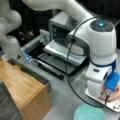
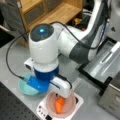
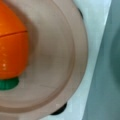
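Lying in the pink bowl (image 2: 65, 112), orange carrot (image 2: 59, 105) directly beneath the fingers, fingers' opening cannot be told

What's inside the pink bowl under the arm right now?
An orange toy carrot with a green stem end lies in the pink bowl. The arm's wrist covers the bowl's far part; the pincer itself is in view.

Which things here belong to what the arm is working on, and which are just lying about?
In hand:
gripper, low over the bowl
orange toy carrot, lying in the bowl
pink bowl
white scale under the bowl

Lying about:
teal bowl
toaster oven, door open
wooden shelf unit
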Robot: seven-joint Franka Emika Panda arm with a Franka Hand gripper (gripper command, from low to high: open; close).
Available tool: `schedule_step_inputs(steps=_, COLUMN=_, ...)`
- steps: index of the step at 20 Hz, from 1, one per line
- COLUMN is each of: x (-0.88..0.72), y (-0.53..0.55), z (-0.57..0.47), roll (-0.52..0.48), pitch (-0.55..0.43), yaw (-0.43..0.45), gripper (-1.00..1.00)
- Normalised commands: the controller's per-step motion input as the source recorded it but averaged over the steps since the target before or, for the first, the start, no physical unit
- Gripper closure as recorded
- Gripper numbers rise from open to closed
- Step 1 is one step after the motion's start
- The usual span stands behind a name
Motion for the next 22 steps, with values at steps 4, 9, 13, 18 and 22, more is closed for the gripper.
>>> schedule_step_inputs(steps=4, x=0.01, y=-0.56, z=0.07, roll=0.288, pitch=0.085, yaw=0.074, gripper=-1.00)
schedule_step_inputs(steps=9, x=0.02, y=-0.45, z=0.08, roll=0.288, pitch=0.109, yaw=0.033, gripper=-1.00)
schedule_step_inputs(steps=13, x=0.07, y=-0.21, z=0.09, roll=0.203, pitch=0.118, yaw=0.023, gripper=-1.00)
schedule_step_inputs(steps=18, x=0.12, y=-0.19, z=0.08, roll=0.143, pitch=0.121, yaw=0.056, gripper=-1.00)
schedule_step_inputs(steps=22, x=0.15, y=-0.51, z=0.02, roll=0.125, pitch=0.104, yaw=0.084, gripper=-1.00)
